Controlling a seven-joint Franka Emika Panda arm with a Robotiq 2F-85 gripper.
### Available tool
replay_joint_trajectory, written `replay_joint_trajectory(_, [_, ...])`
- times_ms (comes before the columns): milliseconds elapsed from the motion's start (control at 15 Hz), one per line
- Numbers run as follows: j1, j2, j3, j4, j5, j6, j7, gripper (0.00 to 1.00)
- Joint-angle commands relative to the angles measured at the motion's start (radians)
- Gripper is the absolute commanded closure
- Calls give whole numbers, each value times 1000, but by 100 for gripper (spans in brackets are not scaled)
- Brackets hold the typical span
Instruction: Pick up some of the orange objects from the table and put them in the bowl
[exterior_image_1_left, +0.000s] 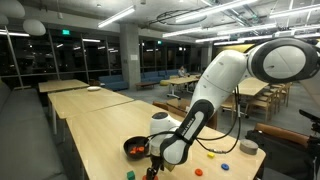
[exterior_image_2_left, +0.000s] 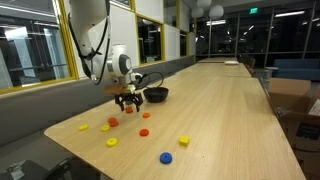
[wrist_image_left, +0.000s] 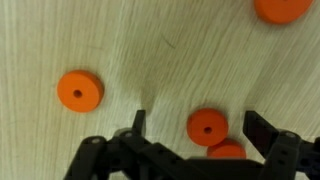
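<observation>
Gripper (exterior_image_2_left: 127, 99) hangs low over the table (exterior_image_2_left: 225, 110), jaws spread wide, nothing pinched! In the wrist view, one of the orange objects (wrist_image_left: 207, 127) lies on the wood between the fingers (wrist_image_left: 139, 128), with more scattered around. The bowl (exterior_image_2_left: 156, 95) sits just beside it, near the tabletop's long edge on the arm's side.

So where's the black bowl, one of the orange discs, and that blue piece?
black bowl (exterior_image_2_left: 157, 98): in an exterior view, on its outer wall facing the camera.
orange disc (wrist_image_left: 79, 90): wrist view, middle of its top face.
blue piece (exterior_image_2_left: 166, 157): in an exterior view, middle of its top.
</observation>
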Motion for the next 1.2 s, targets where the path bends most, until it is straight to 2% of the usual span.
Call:
replay_joint_trajectory(0, [-6, 7, 11, 16, 19, 3, -8, 0])
replay_joint_trajectory(400, [-3, 16, 15, 27, 18, -5, -11, 0])
replay_joint_trajectory(467, [-2, 17, 14, 29, 16, -6, -10, 25])
replay_joint_trajectory(533, [0, 18, 12, 31, 13, -7, -10, 27])
replay_joint_trajectory(933, [-7, 15, 11, 41, 13, -15, -19, 73])
replay_joint_trajectory(1000, [-8, 14, 11, 44, 13, -16, -20, 79])
replay_joint_trajectory(1133, [-12, 10, 10, 44, 14, -21, -22, 75])
